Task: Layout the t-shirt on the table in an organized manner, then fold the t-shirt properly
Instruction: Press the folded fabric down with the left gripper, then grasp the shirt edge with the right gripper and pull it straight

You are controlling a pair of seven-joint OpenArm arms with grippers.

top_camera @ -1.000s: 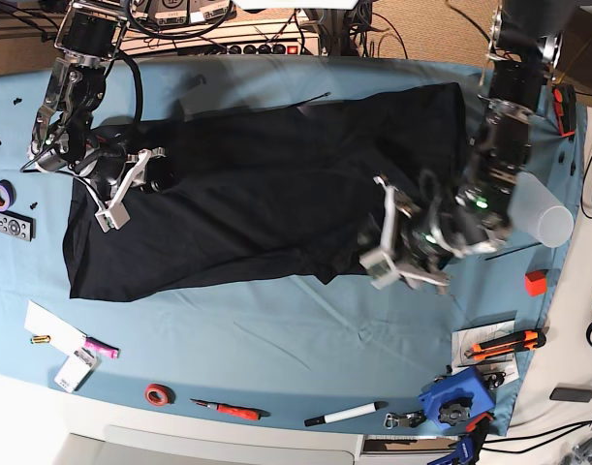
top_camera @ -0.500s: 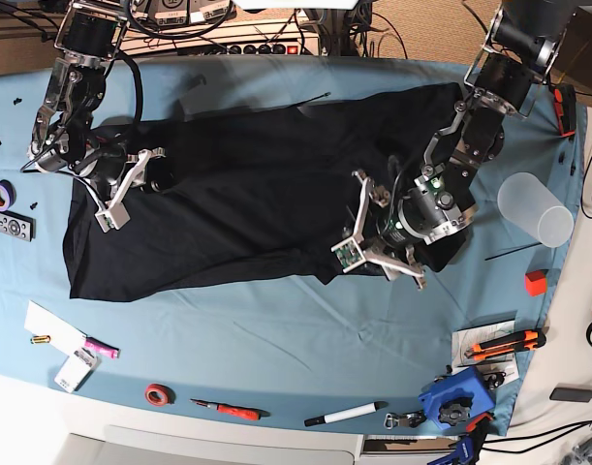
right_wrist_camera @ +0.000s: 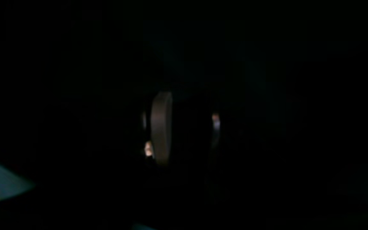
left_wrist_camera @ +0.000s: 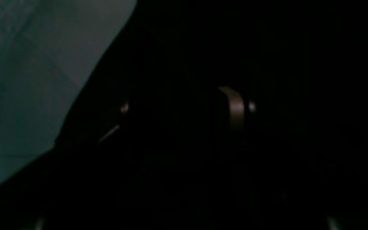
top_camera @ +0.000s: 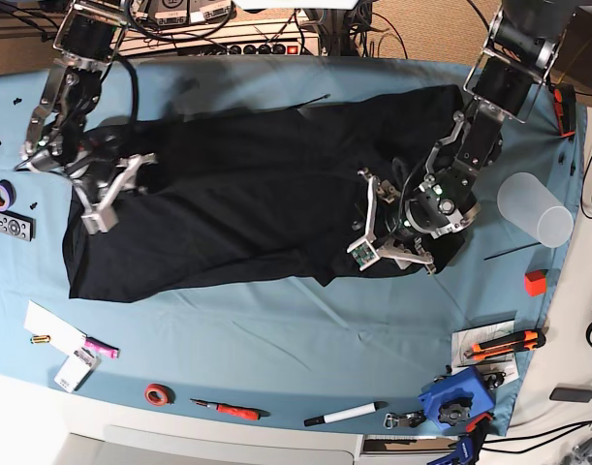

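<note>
The black t-shirt (top_camera: pixel 247 203) lies spread across the middle of the light blue table (top_camera: pixel 276 320), plain side up, its right part bunched. No print or tag shows. My left gripper (top_camera: pixel 392 260) is just above the shirt's lower right part, its fingers spread apart. In the left wrist view (left_wrist_camera: pixel 179 108) the frame is dark, filled with black fabric beside table cloth (left_wrist_camera: pixel 18 80). My right gripper (top_camera: pixel 92 218) is at the shirt's upper left edge, partly open. The right wrist view (right_wrist_camera: pixel 187 127) is almost all black, with two fingers close together.
A clear cup (top_camera: pixel 536 208), a red block (top_camera: pixel 536 282) and an orange knife (top_camera: pixel 504 344) lie at the right edge. A marker (top_camera: pixel 344 415), red cutter (top_camera: pixel 228 411) and red tape ring (top_camera: pixel 159 394) lie along the front. A remote (top_camera: pixel 7 225) lies at the left edge.
My left gripper has moved down over the shirt's right part. My right gripper has shifted a little left with the shirt's edge.
</note>
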